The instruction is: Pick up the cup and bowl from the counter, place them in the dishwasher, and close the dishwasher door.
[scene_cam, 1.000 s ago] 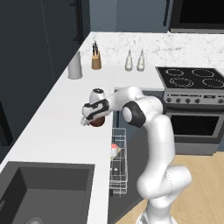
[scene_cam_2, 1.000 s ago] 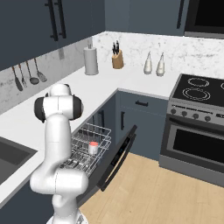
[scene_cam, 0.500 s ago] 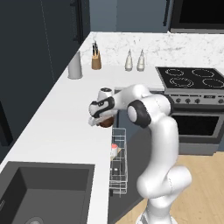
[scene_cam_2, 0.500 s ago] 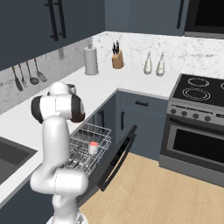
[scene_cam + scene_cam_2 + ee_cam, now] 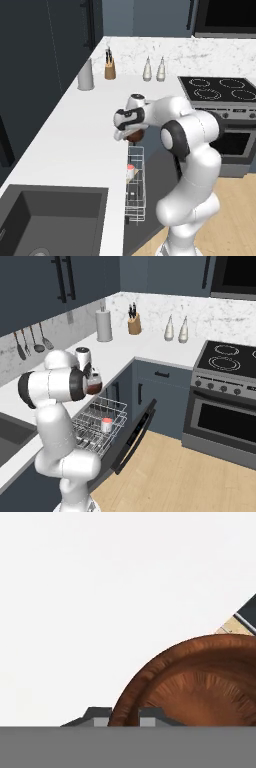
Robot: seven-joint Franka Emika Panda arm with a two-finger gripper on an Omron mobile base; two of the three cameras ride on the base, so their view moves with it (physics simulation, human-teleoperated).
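In the left base view the gripper [image 5: 129, 131] has carried the bowl [image 5: 135, 135] from further in on the counter [image 5: 70, 145] to the counter's front edge, so it now hangs just above the pulled-out dishwasher [image 5: 135, 192] rack. That suggests the transfer is well along and carrying it further out past the rack is the next step. The cup [image 5: 130, 173] already stands in that rack, below the bowl. A grey canister [image 5: 85, 75] and a knife block [image 5: 109, 69] stand close together at the back of the counter.

In the right base view the bowl [image 5: 93, 385] has likewise shifted outward with the hand and sits over the rack's back corner, with the cup [image 5: 106, 425] lower and nearer the dishwasher door [image 5: 134, 435], which hangs open and is yet to be shut.

In the hand view the fingertips [image 5: 102, 716] straddle the bowl's [image 5: 200, 682] rim, pinching it, one pad outside and one inside, with white counter beyond.
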